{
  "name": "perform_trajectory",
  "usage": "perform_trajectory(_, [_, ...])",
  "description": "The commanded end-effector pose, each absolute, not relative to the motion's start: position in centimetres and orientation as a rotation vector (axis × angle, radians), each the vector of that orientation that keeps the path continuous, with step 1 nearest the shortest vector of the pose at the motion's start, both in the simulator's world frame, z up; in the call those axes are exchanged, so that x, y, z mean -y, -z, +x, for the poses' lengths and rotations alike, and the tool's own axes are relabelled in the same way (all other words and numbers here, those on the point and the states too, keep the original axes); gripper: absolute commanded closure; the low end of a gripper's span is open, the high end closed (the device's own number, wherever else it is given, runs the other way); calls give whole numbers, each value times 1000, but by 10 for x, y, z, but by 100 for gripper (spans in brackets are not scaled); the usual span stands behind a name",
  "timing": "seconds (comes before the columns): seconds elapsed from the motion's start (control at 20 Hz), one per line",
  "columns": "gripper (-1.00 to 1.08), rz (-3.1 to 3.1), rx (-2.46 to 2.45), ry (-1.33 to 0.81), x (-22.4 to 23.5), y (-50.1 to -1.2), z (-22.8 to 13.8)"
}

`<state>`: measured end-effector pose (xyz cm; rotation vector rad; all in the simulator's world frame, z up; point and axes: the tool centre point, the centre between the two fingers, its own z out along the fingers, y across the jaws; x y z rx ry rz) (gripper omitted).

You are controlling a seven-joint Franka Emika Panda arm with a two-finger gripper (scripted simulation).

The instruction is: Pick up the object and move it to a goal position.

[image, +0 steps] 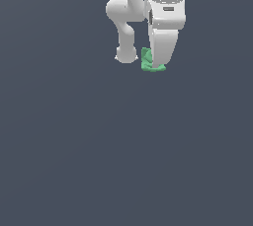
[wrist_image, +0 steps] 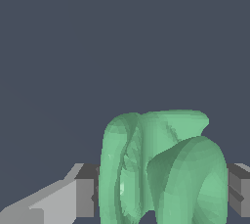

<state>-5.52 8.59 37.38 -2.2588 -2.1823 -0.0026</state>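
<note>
the panda arm's gripper (wrist_image: 161, 191) has its jaws clamped on either side of the green object (image: 148, 60), which fills the wrist view between the fingers (wrist_image: 85, 196). the carry appears underway; next comes a steady transfer to the goal, unmarked in either view.

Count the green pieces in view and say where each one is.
1. The green piece sits between the end effector fingers, partly hidden behind the arm in the exterior view. No others show.
</note>
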Motion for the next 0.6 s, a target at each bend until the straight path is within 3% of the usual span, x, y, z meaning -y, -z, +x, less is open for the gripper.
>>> perform_trajectory(0.0, [108,-2259,2181,2,-87,-400,-58])
perform_trajectory(0.55, [108,-2263,2178,0,-88,-485,-63])
